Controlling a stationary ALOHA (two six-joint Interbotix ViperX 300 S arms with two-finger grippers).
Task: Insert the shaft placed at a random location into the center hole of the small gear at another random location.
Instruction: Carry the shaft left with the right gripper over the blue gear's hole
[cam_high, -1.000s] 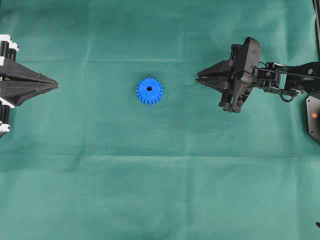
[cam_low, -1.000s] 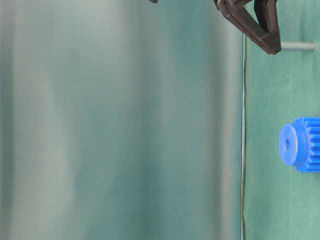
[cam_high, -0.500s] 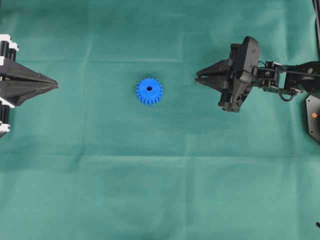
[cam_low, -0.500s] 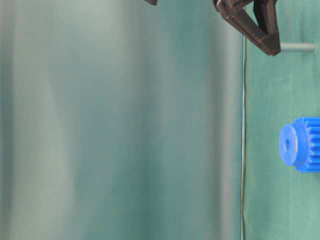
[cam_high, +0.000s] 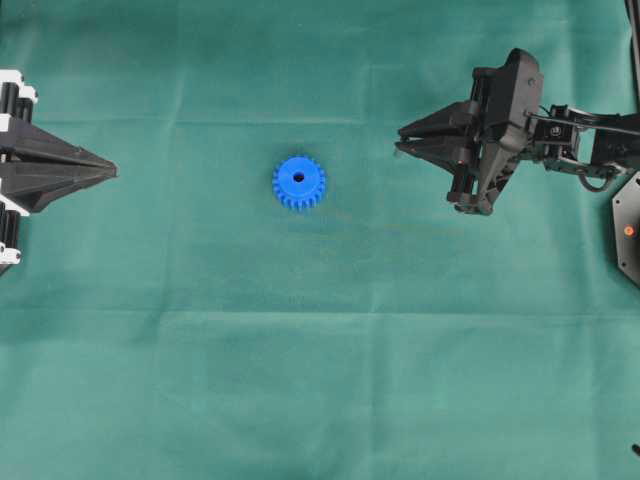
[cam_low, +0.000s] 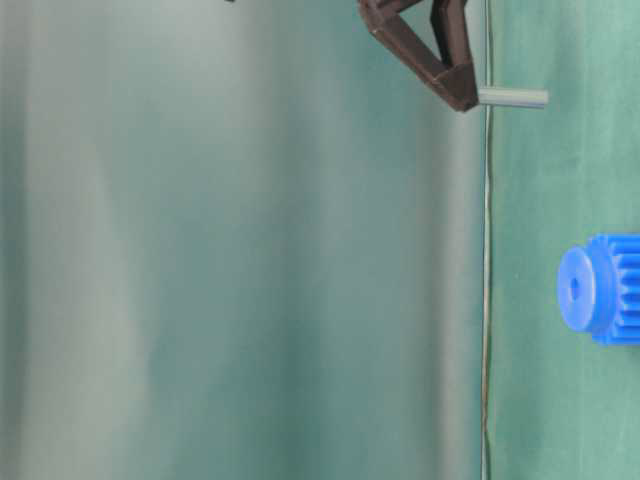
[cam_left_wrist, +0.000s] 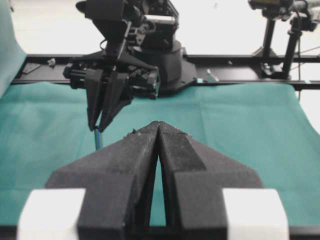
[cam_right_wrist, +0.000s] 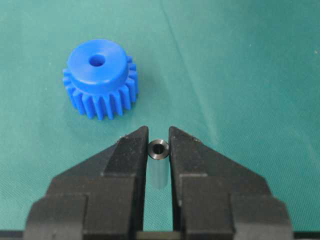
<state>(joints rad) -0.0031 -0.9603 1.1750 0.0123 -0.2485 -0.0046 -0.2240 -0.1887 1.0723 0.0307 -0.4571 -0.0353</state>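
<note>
Right end effector (cam_right_wrist: 159, 145) pinched on shaft (cam_right_wrist: 159, 150); small gear (cam_right_wrist: 99, 77) apart.

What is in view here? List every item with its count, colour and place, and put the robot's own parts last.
bright blue plastic toothed gear: one, blue, flat on the cloth left of centre in the overhead view, dark centre hole facing up.
short silver-grey metal shaft: one, grey, clamped between the right gripper's jaws, clear of the cloth in the table-level view.
green fabric cloth: one, green, covering the table.
camera stands: black, behind the far table edge in the left wrist view.
right gripper: one, black, right of the gear in the overhead view, jaws shut on the shaft.
left gripper: one, black with white blocks, at the overhead view's left edge, jaws shut and holding nothing.
</note>
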